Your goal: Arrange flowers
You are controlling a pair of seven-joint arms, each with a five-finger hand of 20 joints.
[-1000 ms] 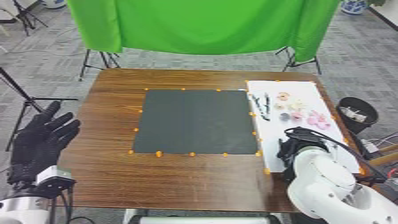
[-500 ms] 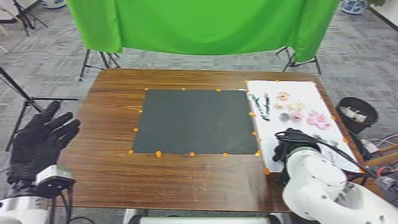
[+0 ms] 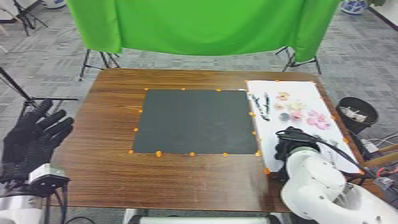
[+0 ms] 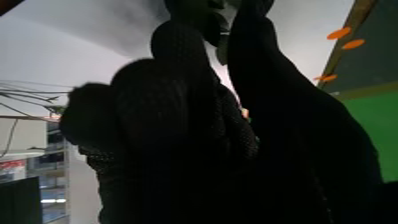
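In the head view, the left hand (image 3: pixel 28 145) is at the brown table's (image 3: pixel 195 182) left side, fingers spread apart; the right hand (image 3: pixel 291 144) is over the white sheet (image 3: pixel 280 86), where a pink flower (image 3: pixel 317 120) (rather pretty) lies farther off. In the right wrist view, dark leaves (image 4: pixel 222 49) show beside the right hand (image 4: pixel 155 125); whether it clamps them, I cannot tell.

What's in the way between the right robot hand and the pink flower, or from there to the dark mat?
Right robot hand to pink flower: nothing visible, just white sheet. Flower to dark mat: the grey flower lies between, with dark stems close to that line. Lifting over should probably clear both.
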